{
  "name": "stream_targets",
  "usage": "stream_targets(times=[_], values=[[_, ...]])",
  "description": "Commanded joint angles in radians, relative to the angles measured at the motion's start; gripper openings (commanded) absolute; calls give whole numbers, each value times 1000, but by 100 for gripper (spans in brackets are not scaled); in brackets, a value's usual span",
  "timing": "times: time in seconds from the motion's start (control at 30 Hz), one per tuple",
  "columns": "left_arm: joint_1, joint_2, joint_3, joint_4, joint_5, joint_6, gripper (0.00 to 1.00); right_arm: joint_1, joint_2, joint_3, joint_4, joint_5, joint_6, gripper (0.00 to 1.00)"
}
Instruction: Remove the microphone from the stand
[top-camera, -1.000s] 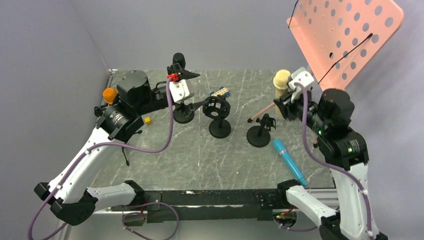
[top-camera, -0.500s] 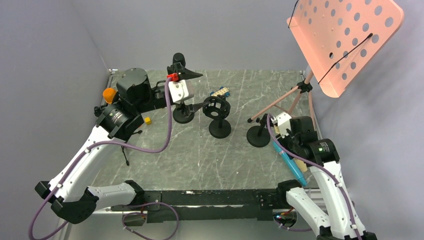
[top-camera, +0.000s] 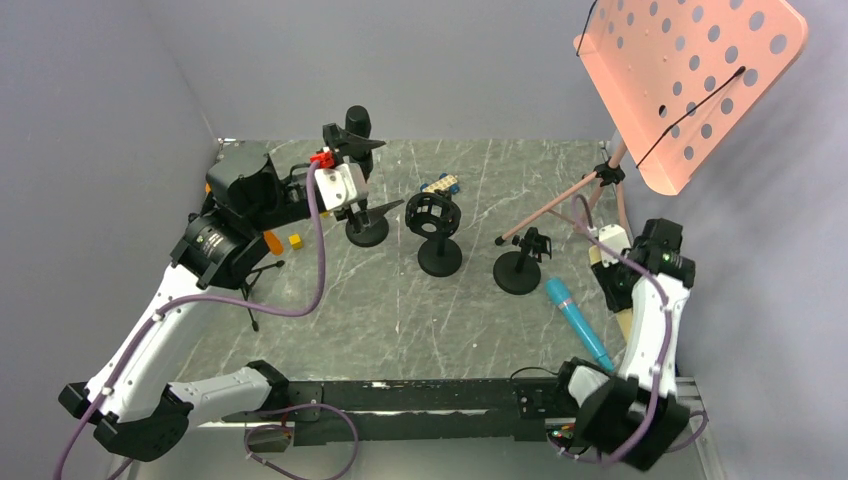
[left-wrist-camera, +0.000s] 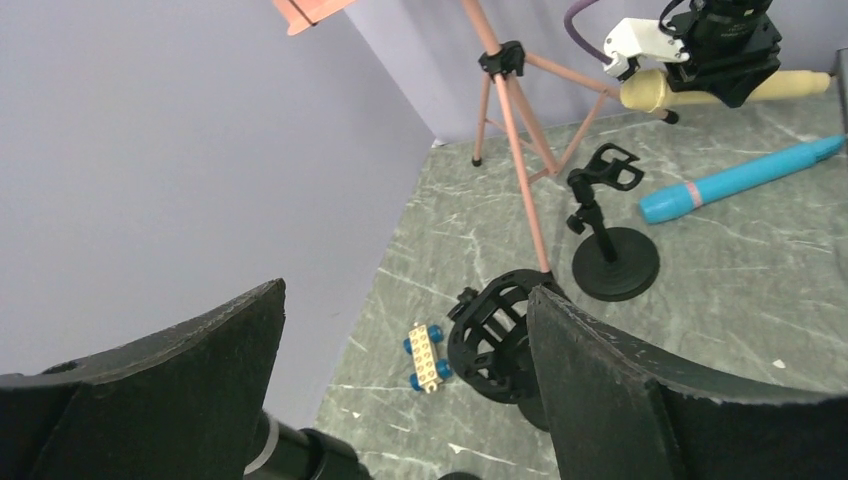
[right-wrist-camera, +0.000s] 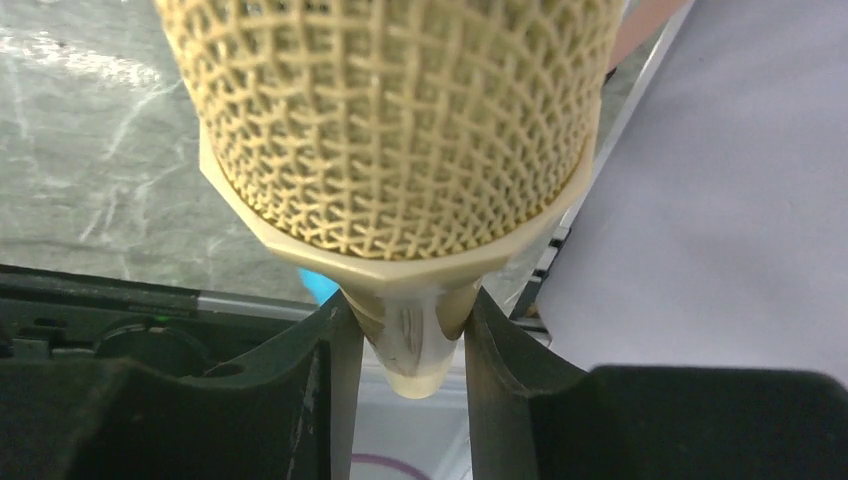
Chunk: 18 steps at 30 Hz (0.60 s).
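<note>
Change: I had swung the right gripper (right-wrist-camera: 405, 340) down from high, pinching the cream mesh-headed microphone (right-wrist-camera: 400, 130) | empty black round-based clip stand (top-camera: 518, 268) stood well apart, to its left | removal looked done, set-down pending | left gripper (left-wrist-camera: 405, 295) spread wide, holding nothing.

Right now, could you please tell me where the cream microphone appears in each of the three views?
Top external: far right, the cream microphone in the right end effector.
Left wrist: top right, cream microphone held crosswise.
Right wrist: its mesh head fills the top, handle between the fingers.
Shared landmark: the blue microphone, a sliver in the right wrist view.
</note>
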<state>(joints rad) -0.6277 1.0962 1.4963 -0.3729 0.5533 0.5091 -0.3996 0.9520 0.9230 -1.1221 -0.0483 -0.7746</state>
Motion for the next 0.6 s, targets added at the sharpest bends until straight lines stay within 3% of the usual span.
stream_targets(times=[0.0, 0.23, 0.37, 0.57], values=[[38, -24, 21, 15, -7, 27, 94, -106, 140, 47, 72, -171, -276, 0], [47, -18, 48, -5, 6, 37, 95, -53, 163, -75, 223, -143, -394, 0], [56, -8, 55, -1, 4, 29, 95, -16, 264, -122, 291, -100, -364, 0], [66, 4, 70, -10, 1, 23, 96, 4, 425, -114, 353, -71, -184, 5]])
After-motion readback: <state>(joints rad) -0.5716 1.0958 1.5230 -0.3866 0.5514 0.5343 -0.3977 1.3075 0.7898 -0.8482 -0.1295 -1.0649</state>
